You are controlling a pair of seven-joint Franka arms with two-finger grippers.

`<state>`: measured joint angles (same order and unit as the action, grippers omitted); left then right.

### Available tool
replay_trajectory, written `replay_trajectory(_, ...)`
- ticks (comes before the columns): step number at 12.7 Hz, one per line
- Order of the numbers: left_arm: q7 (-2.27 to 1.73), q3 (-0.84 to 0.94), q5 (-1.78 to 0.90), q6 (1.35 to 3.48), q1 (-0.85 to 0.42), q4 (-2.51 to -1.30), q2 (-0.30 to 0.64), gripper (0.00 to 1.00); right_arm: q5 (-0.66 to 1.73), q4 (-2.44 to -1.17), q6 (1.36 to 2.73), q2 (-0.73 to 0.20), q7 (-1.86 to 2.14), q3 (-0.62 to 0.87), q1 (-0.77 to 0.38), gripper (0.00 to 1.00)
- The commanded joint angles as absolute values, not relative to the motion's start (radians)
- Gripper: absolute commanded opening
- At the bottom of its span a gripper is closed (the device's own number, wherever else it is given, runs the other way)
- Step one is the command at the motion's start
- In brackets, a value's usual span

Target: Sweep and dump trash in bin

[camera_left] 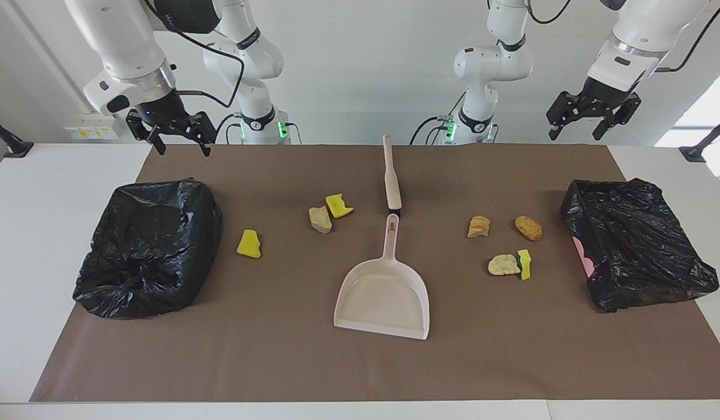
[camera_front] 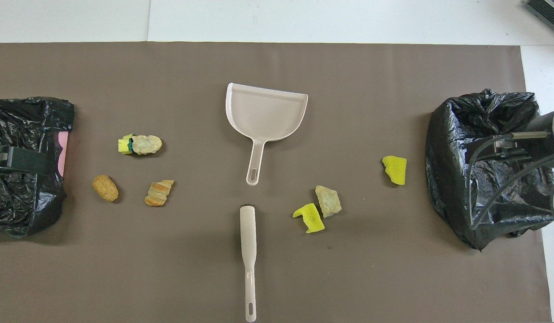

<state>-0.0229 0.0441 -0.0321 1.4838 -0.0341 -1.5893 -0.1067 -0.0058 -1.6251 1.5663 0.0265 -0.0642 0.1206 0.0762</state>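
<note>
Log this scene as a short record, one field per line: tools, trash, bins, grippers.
dustpan: pale pink, mid-mat, nothing in it
brush: lying nearer the robots, in line with the dustpan handle
trash, right arm's end: yellow sponge pieces, tan lump
trash, left arm's end: three bread-like lumps, green-edged sponge
bins: black-bagged, one at each end
left gripper: open, raised
right gripper: open, raised
</note>
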Motion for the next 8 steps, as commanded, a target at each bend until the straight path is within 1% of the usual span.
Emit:
replay_trajectory(1,-0.037,0.037,-0.078,1.511,-0.043,-1.628,-0.137,1.00,-0.003,-1.643,1.589,0.005,-0.095,0.130,0.035,1.00)
replay_trajectory(2,-0.037,0.037,-0.080,1.511,-0.044,-1.635,-0.140,1.00,-0.003,-1.638,1.592,-0.008,-0.095,0.130,0.026,1.00)
replay_trajectory(4,-0.037,0.040,-0.080,1.512,-0.061,-1.698,-0.169,1.00,-0.006,-1.635,1.597,-0.041,-0.109,0.132,-0.006,1.00)
replay_trajectory(7,-0.095,0.041,-0.080,1.574,-0.155,-1.852,-0.247,1.00,-0.005,-1.634,1.644,-0.087,-0.194,0.132,-0.054,1.00)
replay_trajectory(8,-0.153,0.041,-0.080,1.616,-0.208,-1.918,-0.268,1.00,-0.002,-1.614,1.660,-0.119,-0.254,0.132,-0.087,1.00)
